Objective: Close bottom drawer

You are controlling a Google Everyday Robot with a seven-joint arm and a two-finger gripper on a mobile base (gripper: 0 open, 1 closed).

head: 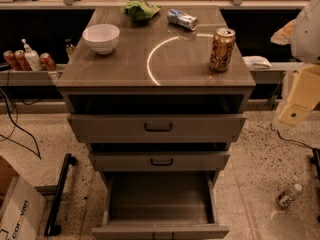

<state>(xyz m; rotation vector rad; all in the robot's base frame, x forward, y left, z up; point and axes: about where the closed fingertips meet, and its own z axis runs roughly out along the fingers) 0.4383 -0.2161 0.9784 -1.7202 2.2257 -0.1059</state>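
Note:
The bottom drawer (159, 199) of the grey-brown cabinet is pulled far out. Its deep box is empty, and its flat front (160, 231) sits at the lower edge of the view. The middle drawer (160, 160) and the top drawer (157, 127) are each pulled out a little, and both have black bar handles. The gripper is in view. Only a white and cream part of my arm (299, 96) shows at the right edge, higher than the cabinet top and well away from the cabinet.
On the cabinet top (165, 59) stand a white bowl (101, 37), a green bag (141, 10), a silver can on its side (182, 19) and an upright gold can (222, 49). On the floor are a cardboard box (17, 209), a black bar (60, 194) and a bottle (289, 195).

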